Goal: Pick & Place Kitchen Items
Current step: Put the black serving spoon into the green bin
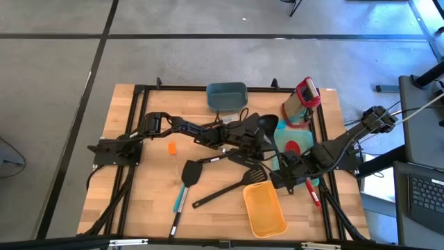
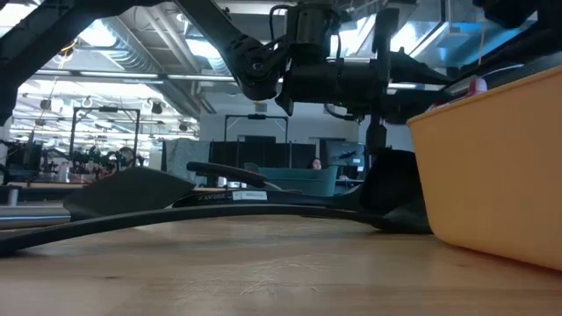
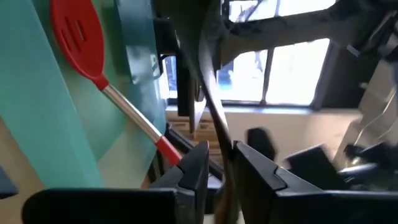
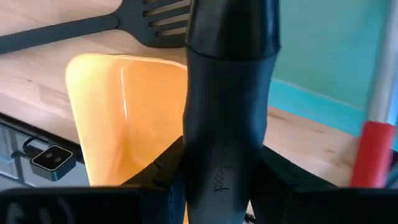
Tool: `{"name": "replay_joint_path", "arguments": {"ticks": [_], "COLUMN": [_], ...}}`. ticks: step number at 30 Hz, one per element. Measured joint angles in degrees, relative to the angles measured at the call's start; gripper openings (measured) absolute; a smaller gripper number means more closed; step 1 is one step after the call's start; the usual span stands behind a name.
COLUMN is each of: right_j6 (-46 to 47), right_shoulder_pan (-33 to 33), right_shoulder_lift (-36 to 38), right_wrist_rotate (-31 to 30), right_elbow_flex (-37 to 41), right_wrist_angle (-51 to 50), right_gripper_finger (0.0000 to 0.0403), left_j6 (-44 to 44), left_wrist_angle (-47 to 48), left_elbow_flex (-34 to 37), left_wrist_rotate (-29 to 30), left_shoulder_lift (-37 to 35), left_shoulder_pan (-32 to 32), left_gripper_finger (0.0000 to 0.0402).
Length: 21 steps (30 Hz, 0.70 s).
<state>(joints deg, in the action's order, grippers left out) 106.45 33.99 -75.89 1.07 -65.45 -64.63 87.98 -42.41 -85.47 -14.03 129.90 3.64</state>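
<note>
orange bin: empty | teal bin: contents unclear | right claw: gripping black handle

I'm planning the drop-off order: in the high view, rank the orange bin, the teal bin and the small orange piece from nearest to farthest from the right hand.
From the right hand, shut on a black handle:
1. Orange bin: just beside it.
2 and 3. Teal bin, at the picture's top table edge, and small orange piece, mid-table toward the left arm: both clearly farther, too close to call.
</note>
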Motion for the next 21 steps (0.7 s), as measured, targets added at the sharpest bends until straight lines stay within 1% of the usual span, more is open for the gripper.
{"name": "replay_joint_path", "arguments": {"ticks": [4, 8, 12, 15, 21], "right_j6": [2.1, 4.9, 6.8, 8.6, 13.3], "right_shoulder_pan": [1.4, 2.8, 3.7, 5.1, 8.2], "right_shoulder_lift": [0.0, 0.1, 0.1, 0.1, 0.1], "right_wrist_rotate": [-1.2, -2.7, -1.3, -0.6, 0.6], "right_elbow_flex": [-3.1, -5.4, -5.7, -5.7, -5.7], "right_wrist_angle": [-4.7, -8.2, -9.6, -10.3, -13.0], "right_gripper_finger": [0.0125, 0.0125, 0.0125, 0.0125, 0.0125], "left_j6": [-3.3, -3.9, -3.9, -3.8, -2.1], "left_wrist_angle": [0.5, 1.5, 1.4, -0.6, -7.1], "left_elbow_flex": [0.0, 0.1, 0.1, 0.1, 0.1], "left_wrist_rotate": [-2.1, -3.4, -6.6, -8.4, -8.9], "left_shoulder_lift": [0.1, 0.2, 0.2, 0.2, 0.2], "left_shoulder_pan": [0.2, 0.3, 0.4, 0.4, 0.1], "left_gripper_finger": [0.0083, 0.0101, 0.0119, 0.0129, 0.0134]}}
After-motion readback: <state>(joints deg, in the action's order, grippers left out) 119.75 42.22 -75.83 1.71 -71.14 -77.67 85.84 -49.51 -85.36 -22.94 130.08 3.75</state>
